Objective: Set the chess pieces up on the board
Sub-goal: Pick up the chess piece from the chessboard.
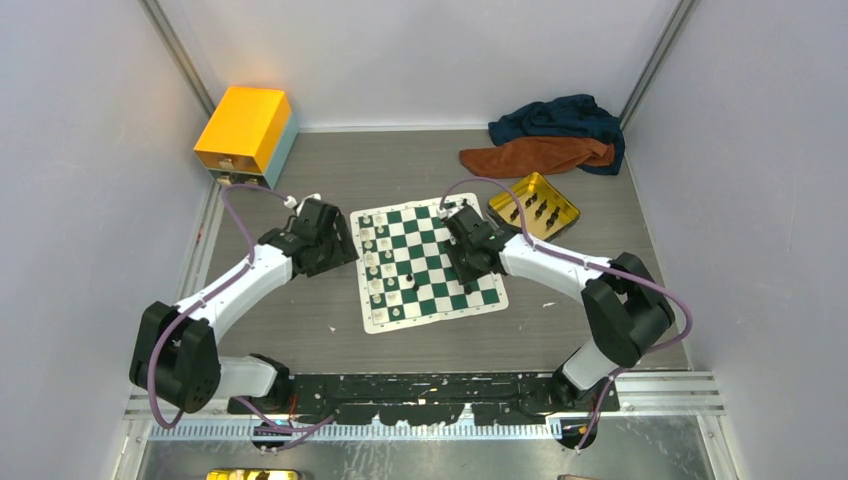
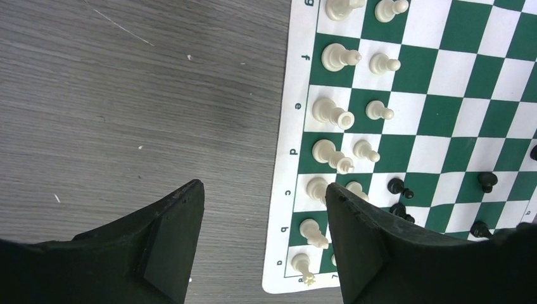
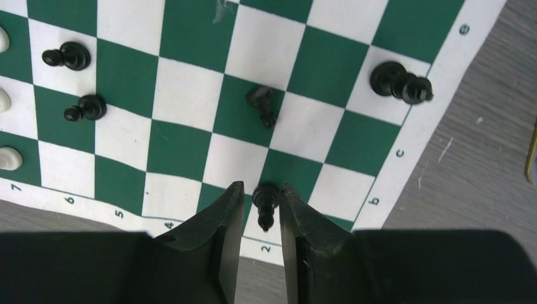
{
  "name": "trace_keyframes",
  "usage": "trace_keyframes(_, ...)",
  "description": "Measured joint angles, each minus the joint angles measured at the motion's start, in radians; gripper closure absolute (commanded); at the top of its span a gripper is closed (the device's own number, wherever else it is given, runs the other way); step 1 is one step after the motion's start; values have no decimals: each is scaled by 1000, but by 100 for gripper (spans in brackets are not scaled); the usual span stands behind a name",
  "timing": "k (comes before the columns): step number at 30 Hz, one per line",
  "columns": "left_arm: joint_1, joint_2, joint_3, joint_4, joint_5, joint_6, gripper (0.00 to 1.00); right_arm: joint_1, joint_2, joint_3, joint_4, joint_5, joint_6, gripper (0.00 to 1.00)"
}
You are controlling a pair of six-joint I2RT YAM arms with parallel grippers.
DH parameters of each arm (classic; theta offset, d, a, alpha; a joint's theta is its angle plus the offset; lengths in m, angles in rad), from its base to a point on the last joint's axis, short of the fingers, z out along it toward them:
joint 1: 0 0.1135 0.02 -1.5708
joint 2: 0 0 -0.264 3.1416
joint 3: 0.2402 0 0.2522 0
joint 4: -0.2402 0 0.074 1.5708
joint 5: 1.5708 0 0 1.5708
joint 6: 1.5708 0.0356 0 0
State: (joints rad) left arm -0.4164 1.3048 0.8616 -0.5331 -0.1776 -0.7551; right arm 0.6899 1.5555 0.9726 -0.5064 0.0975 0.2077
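Note:
The board (image 1: 430, 262) lies mid-table, with cream-white pieces (image 2: 329, 113) in two rows along its left side. My left gripper (image 2: 265, 187) is open wide and empty, above the table at the board's left border. My right gripper (image 3: 261, 189) is low over the board's near right part, jaws slightly apart around a black pawn (image 3: 266, 197) that stands on a green square. The pawn touches the right finger, and a thin gap shows at the left one. Other black pieces (image 3: 399, 82) stand on nearby squares. More black pieces lie in a gold tin (image 1: 535, 207).
A yellow box (image 1: 245, 130) stands at the back left. Blue and orange cloths (image 1: 545, 140) lie at the back right behind the tin. White walls close in both sides. Small white specks dot the grey table (image 2: 126, 95).

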Motion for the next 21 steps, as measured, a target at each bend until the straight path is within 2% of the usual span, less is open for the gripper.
trace_keyframes(10,0,10,4,0,14,2,29,0,126,27,85,-24,-54,65)
trace_keyframes(21,0,23,14,0,19,8,29,-13,163,64,111,-32,-75,65)
